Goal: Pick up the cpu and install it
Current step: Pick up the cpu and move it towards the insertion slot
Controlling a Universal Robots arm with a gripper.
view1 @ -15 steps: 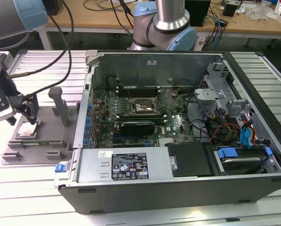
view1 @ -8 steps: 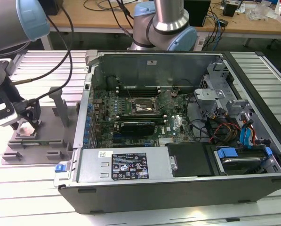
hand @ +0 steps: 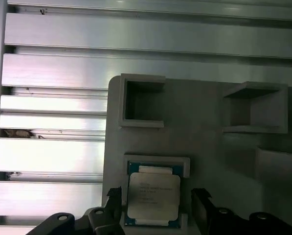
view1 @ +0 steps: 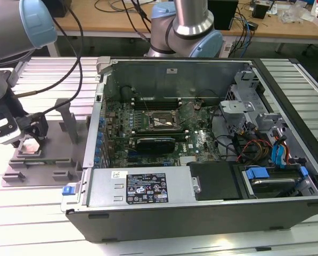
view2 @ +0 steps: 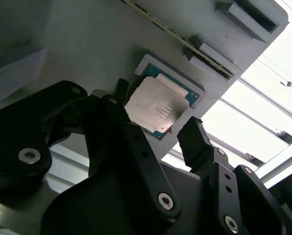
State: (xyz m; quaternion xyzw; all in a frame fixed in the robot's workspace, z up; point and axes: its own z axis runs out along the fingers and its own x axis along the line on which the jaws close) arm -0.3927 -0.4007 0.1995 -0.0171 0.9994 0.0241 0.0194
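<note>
Hovering above the grey fixture plate [view1: 41,165], my gripper [view2: 156,110] has its black fingers [view2: 131,142] spread wide, one on either side of the cpu [view2: 155,105], gripping nothing. In the first wrist view a slim gap shows between each fingertip and the chip's edge. The cpu lies flat in its shallow rimmed pocket, silver top up, with a thin green border showing around it. Two square grey holders [hand: 142,100] stand on the same plate, just beyond it. In the exterior view the plate rests on the slatted aluminium table [view1: 20,224] at that view's left, beside the open computer case [view1: 201,213]. The motherboard socket [view1: 160,121] is well apart from me, inside the case.
</note>
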